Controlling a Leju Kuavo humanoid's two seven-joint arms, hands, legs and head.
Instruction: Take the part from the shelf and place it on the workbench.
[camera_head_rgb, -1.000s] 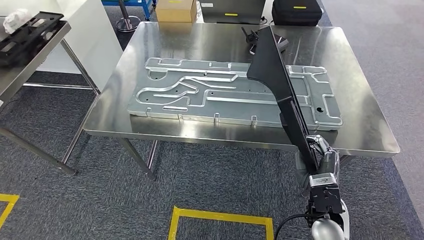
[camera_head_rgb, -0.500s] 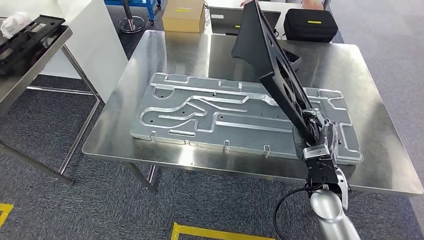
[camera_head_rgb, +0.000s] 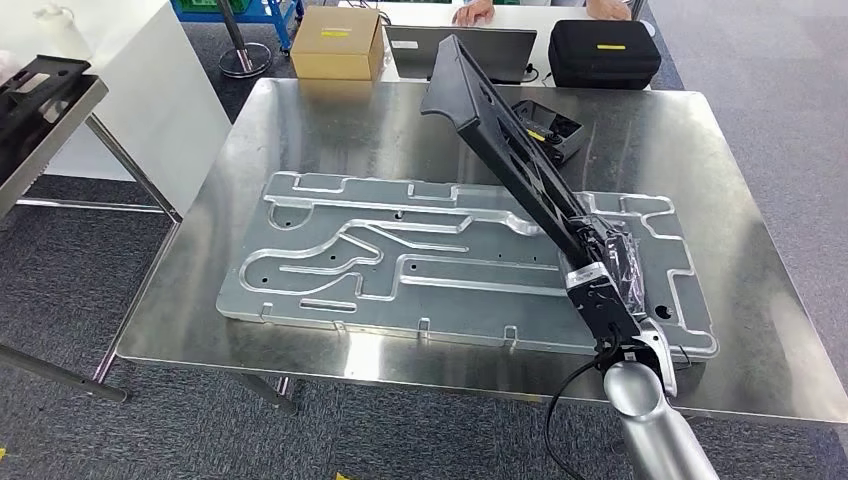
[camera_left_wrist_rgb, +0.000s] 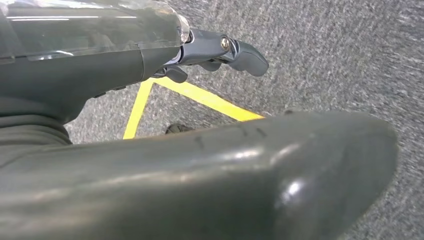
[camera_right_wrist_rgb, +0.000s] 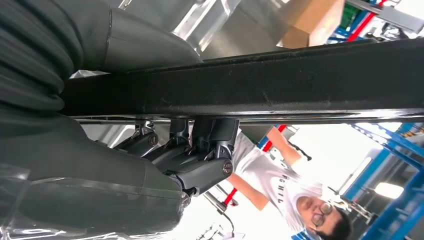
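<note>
Right hand (camera_head_rgb: 598, 258) grips the black part (camera_head_rgb: 505, 140) at its near end. The long axis tilts up and away over the bench (camera_head_rgb: 330, 130), above the grey plate (camera_head_rgb: 330, 265). Far end must drop. Left hand (camera_left_wrist_rgb: 220, 52) hangs curled, holding nothing.

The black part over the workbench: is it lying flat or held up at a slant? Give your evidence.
Held up at a slant. The right robot hand grips the black part's lower end, and its far end rises above the workbench.
</note>
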